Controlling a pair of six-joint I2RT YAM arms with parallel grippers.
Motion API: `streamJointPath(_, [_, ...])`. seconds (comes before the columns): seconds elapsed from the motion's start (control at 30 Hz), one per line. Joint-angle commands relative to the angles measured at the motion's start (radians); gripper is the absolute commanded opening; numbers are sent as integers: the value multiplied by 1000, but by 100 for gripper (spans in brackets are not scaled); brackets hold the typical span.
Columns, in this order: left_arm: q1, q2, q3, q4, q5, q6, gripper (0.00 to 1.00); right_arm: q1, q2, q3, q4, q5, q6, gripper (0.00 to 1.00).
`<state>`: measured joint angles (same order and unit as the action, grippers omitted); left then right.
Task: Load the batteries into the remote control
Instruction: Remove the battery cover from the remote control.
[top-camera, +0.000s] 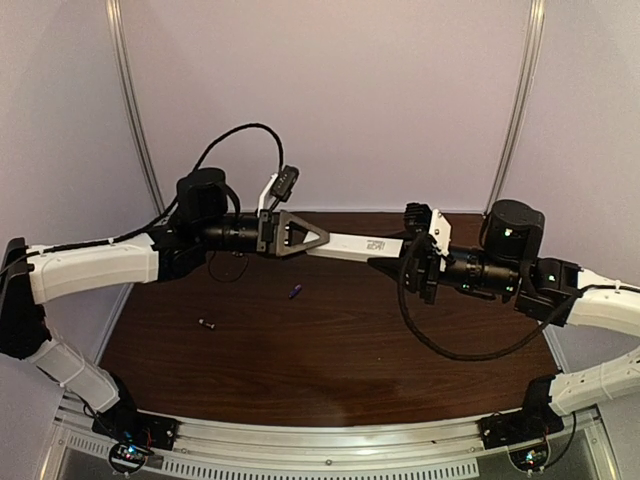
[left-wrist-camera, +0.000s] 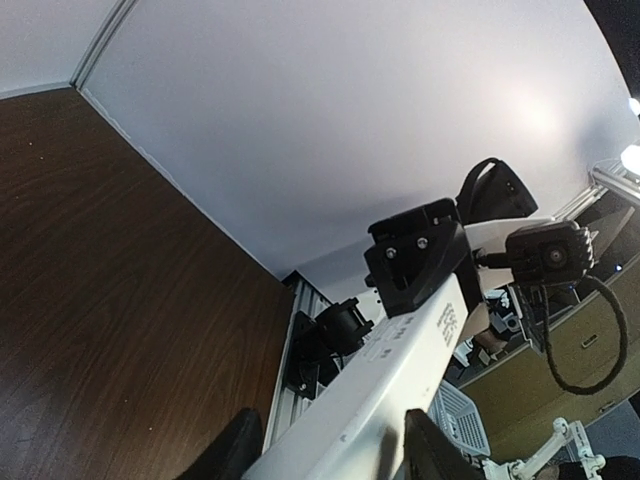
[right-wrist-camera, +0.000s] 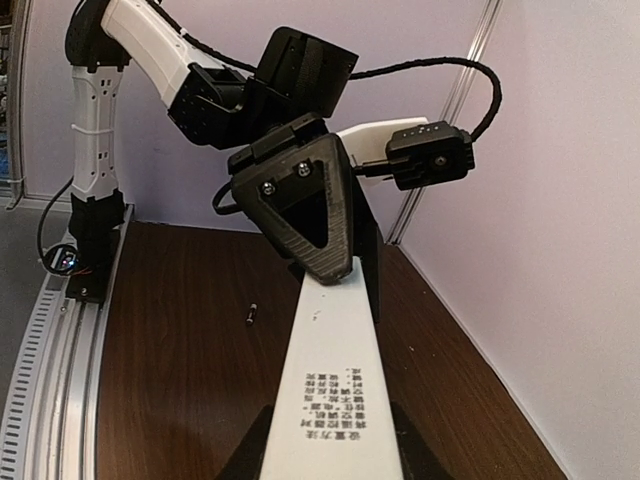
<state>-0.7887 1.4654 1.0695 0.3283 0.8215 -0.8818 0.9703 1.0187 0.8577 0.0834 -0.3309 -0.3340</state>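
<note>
The left arm (top-camera: 95, 268) and right arm (top-camera: 610, 310) wear white shells between black joint housings. Black cables (top-camera: 245, 126) loop loose off each wrist. The left fingers (right-wrist-camera: 300, 210) are black open triangles with two screws at the wide end. Small green lights (top-camera: 548, 268) glow on the right arm.

The left gripper (top-camera: 320, 238) is covering the left end of the remote control (top-camera: 355, 246); the right gripper (top-camera: 382, 265) is hiding its right end. The bottom edge is cutting off the near gripper's fingers (right-wrist-camera: 250, 460) and the bar's near end in each wrist view. The print (right-wrist-camera: 345, 400) is showing too small to read in the top view. The bluish-purple battery (top-camera: 295, 292) and dark battery (top-camera: 207, 323) are appearing too small for their ends to be told.
</note>
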Motion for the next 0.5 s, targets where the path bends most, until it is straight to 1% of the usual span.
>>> streamJointPath(0.0, [-11, 23, 50, -40, -6, 31, 44, 7, 5, 14, 20, 23, 5, 0])
streamJointPath(0.1, [-11, 26, 43, -10, 27, 14, 36, 7, -6, 9, 21, 34, -2, 0])
streamJointPath(0.17, [-9, 18, 26, 44, 46, -7, 30, 7, -15, 3, 22, 38, -7, 0])
streamJointPath(0.33, [-1, -4, -25, 180, 98, -75, 23, 7, -42, -14, 29, 40, -14, 0])
streamJointPath(0.47, [5, -19, -46, 214, 117, -97, 23, 7, -64, -31, 38, 46, -17, 0])
